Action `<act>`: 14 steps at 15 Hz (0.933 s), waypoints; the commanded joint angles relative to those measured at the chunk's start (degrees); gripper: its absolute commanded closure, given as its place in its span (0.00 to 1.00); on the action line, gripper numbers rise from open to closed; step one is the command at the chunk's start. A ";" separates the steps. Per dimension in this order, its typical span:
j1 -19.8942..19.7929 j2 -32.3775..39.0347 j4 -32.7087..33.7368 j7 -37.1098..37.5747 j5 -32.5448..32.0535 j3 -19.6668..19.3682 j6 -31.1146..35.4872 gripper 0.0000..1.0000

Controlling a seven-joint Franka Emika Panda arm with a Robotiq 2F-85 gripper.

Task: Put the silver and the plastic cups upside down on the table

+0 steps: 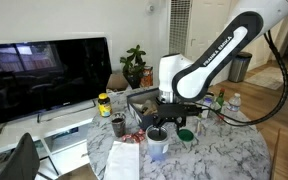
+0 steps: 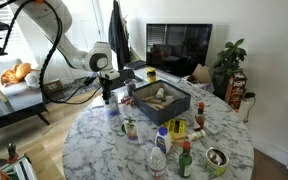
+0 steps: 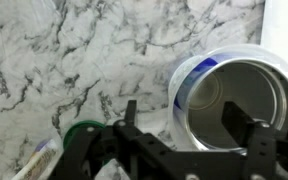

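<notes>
The plastic cup [image 3: 229, 95] stands upright on the marble table [image 3: 44, 60], its mouth facing me. Its rim is pale and translucent with a blue band, and its inside looks grey. My gripper [image 3: 182, 115] is open and straddles the cup's left wall, with one finger [image 3: 131, 112] outside and the other finger [image 3: 234, 118] inside the mouth. In both exterior views the gripper [image 1: 159, 128] [image 2: 110, 98] hangs just above that cup [image 1: 157, 148]. A short shiny cup that looks like the silver one [image 2: 216, 160] stands upright far across the table.
A small green bowl [image 3: 81, 130] [image 1: 186, 134] sits close beside the gripper. A dark cup [image 1: 118, 126], several bottles [image 2: 185, 160] and a dark tray [image 2: 160, 100] crowd the table. A TV [image 1: 44, 75] stands beyond the table's edge.
</notes>
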 commanded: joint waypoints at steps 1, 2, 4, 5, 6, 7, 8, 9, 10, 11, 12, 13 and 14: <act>3.91 2.80 3.22 6.50 -4.45 -3.42 -2.28 0.45; 5.37 2.99 3.49 9.52 -6.73 -4.85 -2.29 0.54; 8.27 3.11 4.15 15.97 -12.41 -7.62 -3.79 0.70; 9.40 2.98 4.58 19.00 -15.09 -8.48 -5.34 0.77; 10.11 2.74 4.92 21.38 -17.21 -8.75 -7.07 0.83; 10.61 1.99 5.30 22.64 -19.15 -8.47 -9.65 0.92; 11.12 1.66 5.84 24.07 -21.15 -8.19 -12.00 0.98; 11.43 1.46 6.55 24.85 -22.96 -7.63 -14.49 1.00; 11.59 1.41 7.45 25.18 -24.43 -6.93 -16.75 1.00; 11.69 1.33 8.53 24.61 -25.63 -6.11 -19.89 0.97; 11.63 1.49 9.40 23.48 -26.59 -5.26 -22.99 0.98; 11.72 1.67 10.49 22.30 -27.78 -4.53 -26.05 1.00; 11.90 2.24 11.71 21.39 -29.21 -3.90 -29.26 0.98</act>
